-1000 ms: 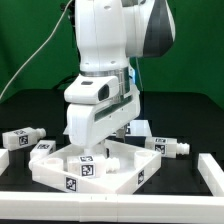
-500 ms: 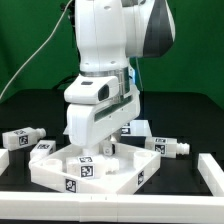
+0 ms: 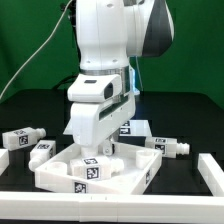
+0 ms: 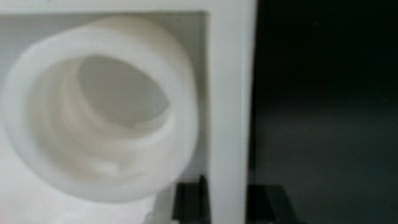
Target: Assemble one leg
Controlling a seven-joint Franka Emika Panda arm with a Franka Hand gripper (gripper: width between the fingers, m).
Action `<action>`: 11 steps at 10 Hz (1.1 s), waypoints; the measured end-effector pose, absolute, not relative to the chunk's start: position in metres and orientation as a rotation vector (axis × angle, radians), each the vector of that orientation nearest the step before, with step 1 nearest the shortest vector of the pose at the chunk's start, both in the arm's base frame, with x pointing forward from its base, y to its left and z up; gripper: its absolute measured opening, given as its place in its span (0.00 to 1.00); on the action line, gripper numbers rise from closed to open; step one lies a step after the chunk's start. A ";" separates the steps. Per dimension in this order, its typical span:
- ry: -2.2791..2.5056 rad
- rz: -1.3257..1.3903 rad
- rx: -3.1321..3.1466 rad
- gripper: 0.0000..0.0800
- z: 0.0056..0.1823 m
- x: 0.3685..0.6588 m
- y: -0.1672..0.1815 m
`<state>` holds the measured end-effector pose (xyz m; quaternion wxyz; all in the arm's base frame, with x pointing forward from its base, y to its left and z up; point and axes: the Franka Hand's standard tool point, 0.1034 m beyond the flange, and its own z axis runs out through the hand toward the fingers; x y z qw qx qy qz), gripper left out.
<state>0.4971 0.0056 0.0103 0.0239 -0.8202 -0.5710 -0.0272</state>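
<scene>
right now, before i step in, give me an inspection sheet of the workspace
surface: black table, bare between the parts
job's things: four legs lying loose, two on the exterior view's left, one on its right, one inside the tray piece; white square tray piece under the arm, its round socket filling the wrist view
clutter: tagged item behind the arm, too hidden to name; white rail along the front
grippers: gripper low over the tray piece, jaws closed on its wall
cables: pale cable hanging behind the arm
surroundings: green wall
</scene>
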 end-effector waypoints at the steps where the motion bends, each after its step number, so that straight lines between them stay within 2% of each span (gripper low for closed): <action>1: -1.814 -0.075 -2.512 0.07 0.010 0.498 0.008; 4: -1.978 -0.072 -2.411 0.07 0.008 0.510 0.013; 11: -2.129 -0.082 -2.295 0.07 0.008 0.514 0.023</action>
